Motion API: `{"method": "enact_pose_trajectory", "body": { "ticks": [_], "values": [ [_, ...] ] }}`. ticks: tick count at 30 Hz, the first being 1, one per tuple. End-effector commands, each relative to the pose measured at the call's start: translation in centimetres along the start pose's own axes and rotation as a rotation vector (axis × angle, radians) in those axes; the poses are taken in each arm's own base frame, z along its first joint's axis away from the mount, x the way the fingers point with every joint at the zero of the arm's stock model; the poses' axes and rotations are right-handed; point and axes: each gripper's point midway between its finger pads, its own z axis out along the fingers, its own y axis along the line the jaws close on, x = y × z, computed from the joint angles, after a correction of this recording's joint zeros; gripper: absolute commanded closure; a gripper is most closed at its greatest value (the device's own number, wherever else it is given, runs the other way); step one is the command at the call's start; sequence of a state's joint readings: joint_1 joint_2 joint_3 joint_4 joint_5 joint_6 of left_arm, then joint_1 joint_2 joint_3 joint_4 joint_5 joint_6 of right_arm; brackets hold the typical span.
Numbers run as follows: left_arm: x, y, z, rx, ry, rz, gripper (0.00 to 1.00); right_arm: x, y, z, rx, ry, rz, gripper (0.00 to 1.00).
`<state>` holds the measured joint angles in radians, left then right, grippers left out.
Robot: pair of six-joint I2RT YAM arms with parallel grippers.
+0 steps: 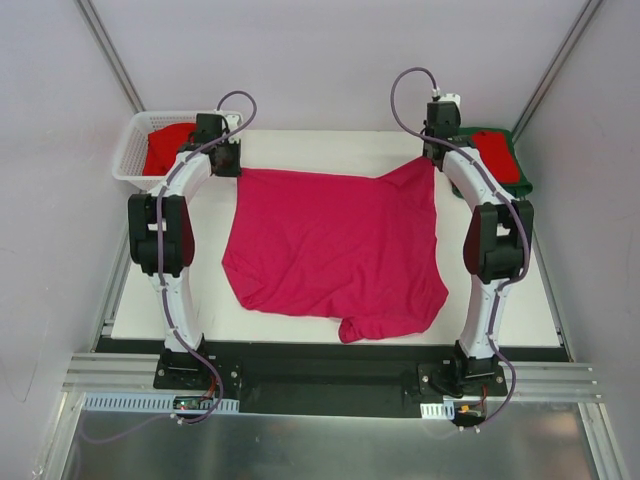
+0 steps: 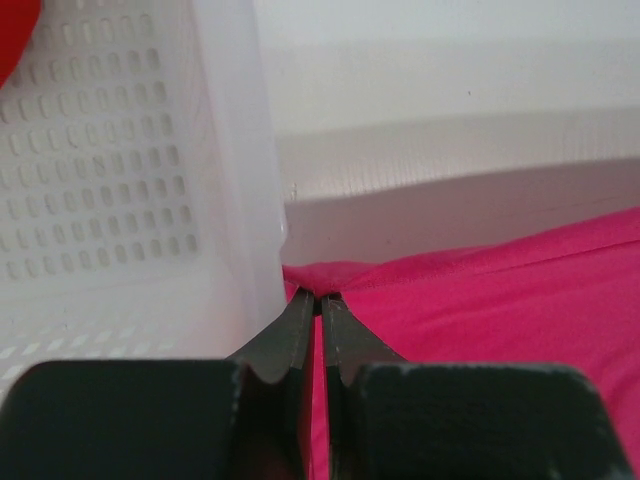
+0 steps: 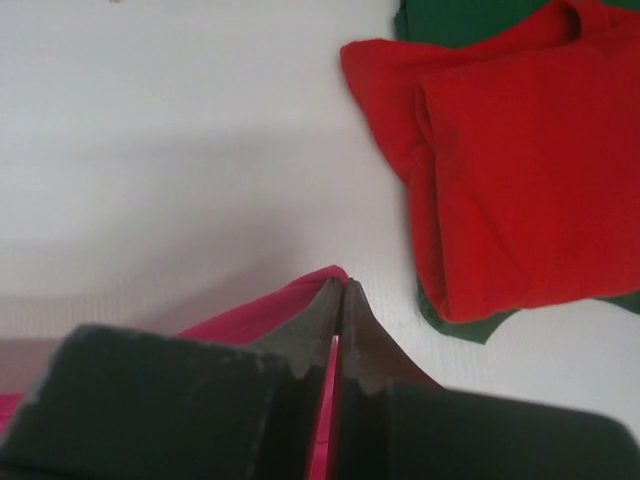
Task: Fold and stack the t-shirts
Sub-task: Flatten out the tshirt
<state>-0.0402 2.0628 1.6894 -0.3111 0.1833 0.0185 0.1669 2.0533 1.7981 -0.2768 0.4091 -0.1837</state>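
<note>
Left gripper (image 2: 320, 298) and right gripper (image 3: 340, 287) are clamped shut on the upper corners of the magenta-pink cloth t-shirt (image 1: 335, 245) (top of frame), likely holding it spread flat for folding.

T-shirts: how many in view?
4: pink shirt spread out in the centre; red shirt in the basket far left; folded red shirt on a green shirt far right. More may be hidden underneath.

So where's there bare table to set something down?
Bare: the far strip of white table between the white plastic lattice basket and the folded red-on-green shirt stack; the strip left of the magenta-pink cloth t-shirt. Crowded: far corners, where left gripper and right gripper pinch it.
</note>
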Motion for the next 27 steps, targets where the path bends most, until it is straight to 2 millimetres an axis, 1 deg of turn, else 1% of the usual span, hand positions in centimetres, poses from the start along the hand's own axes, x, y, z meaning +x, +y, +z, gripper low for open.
{"method": "enact_pose_trajectory", "body": {
  "ticks": [1,4,9,11,12,13,14,15,16,17,18,19,20,21,23,24,26,27],
  "values": [
    [-2.1,0.6,0.1,-0.019,-0.052,0.043,1.00,-3.9,0.2,0.6,-0.006,-0.096,-0.005,0.99],
    [-1.9,0.9,0.6,-0.026,-0.045,0.047,1.00,-4.0,0.2,1.0,0.002,-0.100,-0.009,0.99],
    [-1.8,1.1,0.8,-0.034,-0.040,0.043,1.00,-4.4,0.1,0.9,0.009,-0.113,-0.010,0.99],
    [-2.0,1.0,0.6,-0.029,-0.046,0.043,1.00,-5.0,-0.1,0.3,0.005,-0.126,-0.003,0.99],
    [-2.6,0.7,0.0,-0.025,-0.061,0.045,1.00,-5.0,-0.2,0.0,0.003,-0.126,-0.003,0.99],
    [-2.8,0.6,-0.4,-0.023,-0.067,0.043,1.00,-5.9,-0.5,-1.2,-0.002,-0.141,0.008,0.99],
    [-2.9,0.4,-0.9,-0.020,-0.073,0.041,1.00,-6.2,-0.6,-1.9,-0.011,-0.146,0.016,0.99],
    [-4.1,0.0,-2.6,-0.015,-0.111,0.036,1.00,-6.5,-0.6,-2.8,-0.030,-0.150,0.023,0.99],
    [-4.6,-0.4,-3.7,-0.010,-0.129,0.030,1.00,-6.1,-0.8,-3.6,-0.042,-0.145,0.023,0.99],
    [-4.7,-0.7,-4.6,-0.002,-0.138,0.022,1.00,-7.7,-1.4,-5.9,-0.060,-0.187,0.044,0.99],
    [-6.3,-1.8,-7.4,0.031,-0.192,0.020,1.00,-7.9,-1.4,-7.3,-0.089,-0.188,0.044,0.99],
    [-6.4,-2.3,-8.6,0.045,-0.203,0.023,1.00,-8.2,-1.6,-8.5,-0.108,-0.190,0.045,0.99],
    [-6.7,-3.0,-10.1,0.063,-0.219,0.001,1.00,-9.7,-1.7,-11.4,-0.162,-0.230,0.053,0.99],
    [-7.9,-4.2,-13.4,0.096,-0.273,0.003,1.00,-9.3,-1.9,-12.6,-0.182,-0.207,0.039,0.99],
    [-8.2,-5.3,-16.6,0.119,-0.312,0.011,1.00,-10.0,-2.5,-15.7,-0.218,-0.230,0.042,0.99],
    [-8.5,-6.1,-20.1,0.131,-0.351,0.024,1.00,-10.9,-3.5,-18.9,-0.237,-0.272,0.055,0.99],
    [-8.8,-6.8,-23.8,0.134,-0.400,0.040,1.00,-11.5,-4.9,-22.1,-0.239,-0.319,0.066,0.99],
    [-8.8,-7.5,-27.3,0.139,-0.444,0.055,1.00,-12.5,-6.3,-25.7,-0.243,-0.383,0.085,0.99]
  ]
}}
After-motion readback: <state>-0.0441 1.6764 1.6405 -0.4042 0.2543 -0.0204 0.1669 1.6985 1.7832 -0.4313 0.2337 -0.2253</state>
